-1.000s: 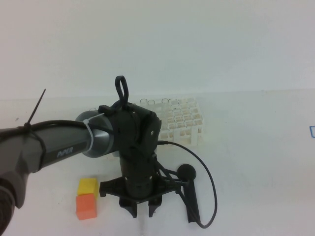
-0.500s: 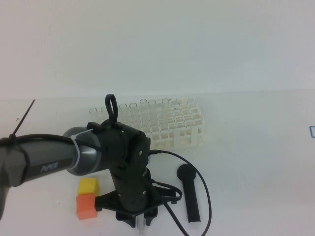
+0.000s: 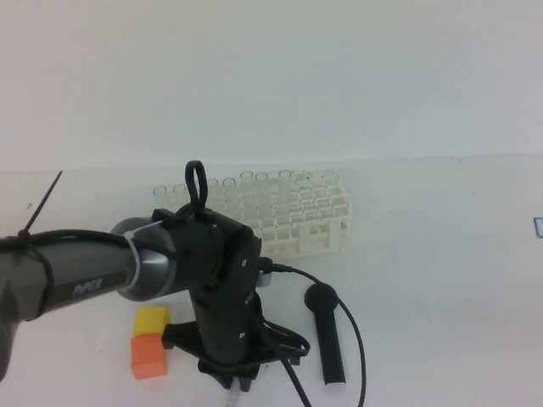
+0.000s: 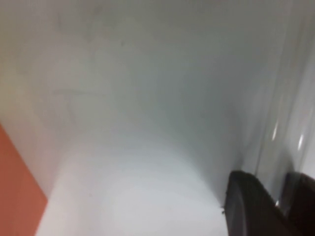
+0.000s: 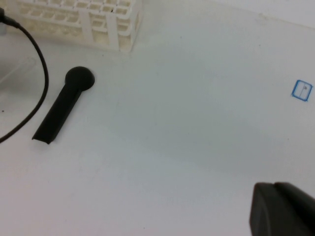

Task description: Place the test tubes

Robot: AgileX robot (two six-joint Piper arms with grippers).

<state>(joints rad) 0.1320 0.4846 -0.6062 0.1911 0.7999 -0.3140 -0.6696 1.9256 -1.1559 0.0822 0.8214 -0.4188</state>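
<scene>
left claw (image 3: 231, 383): low at near edge of white desk (image 3: 424, 297), clenched on clear glass test tube (image 4: 288, 123)
tube axis: apparently flat, running between the jaws
white plastic grid rack (image 3: 310, 216): farther back and right of left claw, well apart
right claw (image 5: 281, 209): over bare desk on the right, grip state cannot tell
nearer arm: left

Touching: yellow block (image 3: 152, 320), orange block (image 3: 148, 356); black scoop (image 3: 325, 331), maybe.

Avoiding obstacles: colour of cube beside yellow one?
Orange cube, high view; left gripper beside it grips a test tube; right gripper hovers aside.
</scene>
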